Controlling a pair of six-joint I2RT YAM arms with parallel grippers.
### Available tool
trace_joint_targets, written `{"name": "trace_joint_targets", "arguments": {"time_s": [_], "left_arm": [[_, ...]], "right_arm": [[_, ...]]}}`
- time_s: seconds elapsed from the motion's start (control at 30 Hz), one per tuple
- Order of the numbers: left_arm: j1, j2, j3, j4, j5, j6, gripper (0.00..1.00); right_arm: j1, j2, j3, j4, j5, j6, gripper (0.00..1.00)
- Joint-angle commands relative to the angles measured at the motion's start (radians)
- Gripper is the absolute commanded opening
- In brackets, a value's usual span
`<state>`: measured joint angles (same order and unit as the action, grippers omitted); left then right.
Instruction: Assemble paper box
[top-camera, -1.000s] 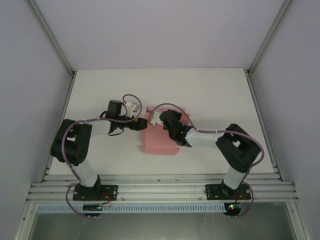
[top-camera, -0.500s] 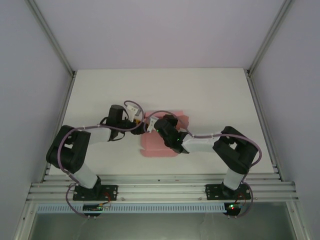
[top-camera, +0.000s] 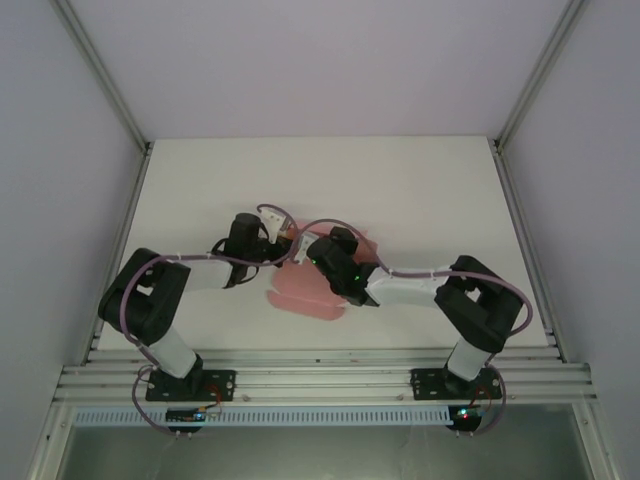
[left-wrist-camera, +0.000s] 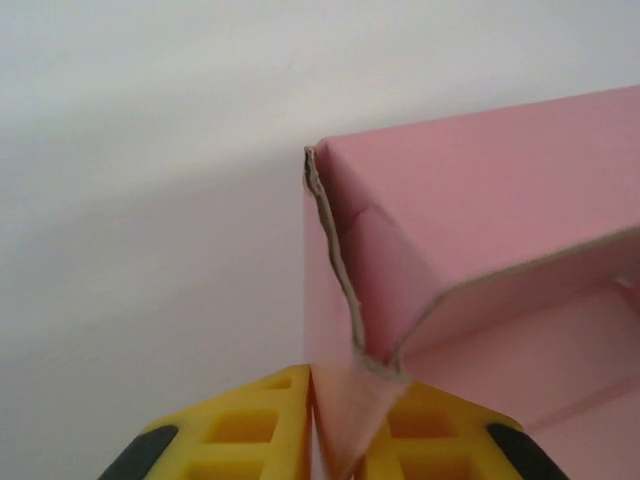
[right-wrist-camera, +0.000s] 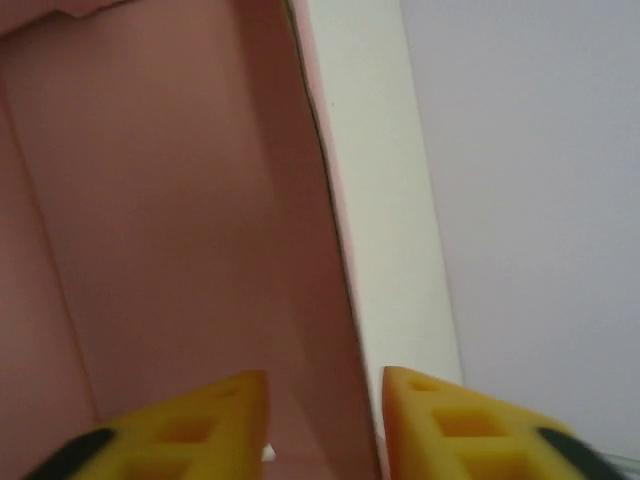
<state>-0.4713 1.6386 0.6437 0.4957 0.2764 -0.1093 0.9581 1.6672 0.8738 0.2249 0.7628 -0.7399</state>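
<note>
Left wrist: left end effector (left-wrist-camera: 345, 405) pinches paper box (left-wrist-camera: 480, 190); right end effector (right-wrist-camera: 325, 385) parted.

- I see the paper box (left-wrist-camera: 480, 190) as plain pink, no print; its cut edge looks grey-brown.
- The left fingers (left-wrist-camera: 250, 425) are yellow with black behind them, and the right fingers (right-wrist-camera: 200, 420) are the same.
- My bench (top-camera: 420, 190) is plain off-white.
- The arms (top-camera: 410, 290) are black at the joints with white links, wrapped in purple cables (top-camera: 330, 224).
- The walls (top-camera: 320, 60) are pale lilac-grey; the rails (top-camera: 320, 380) are silver.
</note>
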Motion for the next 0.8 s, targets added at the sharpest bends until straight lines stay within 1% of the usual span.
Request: {"name": "trace_joint_targets", "arguments": {"time_s": [0.0,0.07,0.13,0.17,0.23,0.33,0.4,0.43,0.53,0.6,0.63,0.7,0.77], "left_arm": [[-0.010,0.007,-0.011,0.033,-0.026,0.051,0.15],[-0.016,0.003,-0.016,0.037,-0.028,0.068,0.15],[-0.025,0.002,-0.021,0.045,-0.043,0.085,0.14],[-0.030,0.003,-0.024,0.051,-0.051,0.095,0.15],[-0.043,0.009,-0.031,0.073,-0.079,0.106,0.12],[-0.064,0.028,-0.049,0.131,-0.125,0.109,0.12],[-0.079,0.043,-0.049,0.146,-0.150,0.114,0.12],[-0.084,0.050,-0.048,0.151,-0.156,0.116,0.12],[-0.108,0.077,-0.037,0.149,-0.207,0.135,0.12],[-0.116,0.087,-0.029,0.147,-0.220,0.138,0.12],[-0.117,0.088,-0.029,0.152,-0.214,0.136,0.12],[-0.118,0.092,-0.030,0.170,-0.208,0.135,0.12],[-0.118,0.097,-0.026,0.178,-0.209,0.137,0.12]], "right_arm": [[-0.018,-0.079,-0.002,-0.068,-0.080,0.100,0.45],[-0.052,-0.124,-0.005,-0.091,-0.136,0.102,0.47],[-0.089,-0.184,0.003,-0.133,-0.219,0.133,0.51],[-0.102,-0.218,0.017,-0.190,-0.292,0.171,0.53],[-0.147,-0.294,0.035,-0.247,-0.479,0.267,0.60],[-0.266,-0.372,0.055,-0.262,-0.749,0.473,0.62],[-0.353,-0.389,0.062,-0.248,-0.900,0.588,0.65],[-0.383,-0.386,0.067,-0.238,-0.953,0.626,0.67],[-0.424,-0.358,0.105,-0.275,-1.068,0.662,0.68],[-0.441,-0.345,0.117,-0.298,-1.194,0.656,0.69],[-0.446,-0.342,0.112,-0.290,-1.225,0.650,0.69],[-0.446,-0.329,0.104,-0.259,-1.144,0.699,0.70],[-0.444,-0.289,0.131,-0.276,-1.032,0.723,0.69]]}}
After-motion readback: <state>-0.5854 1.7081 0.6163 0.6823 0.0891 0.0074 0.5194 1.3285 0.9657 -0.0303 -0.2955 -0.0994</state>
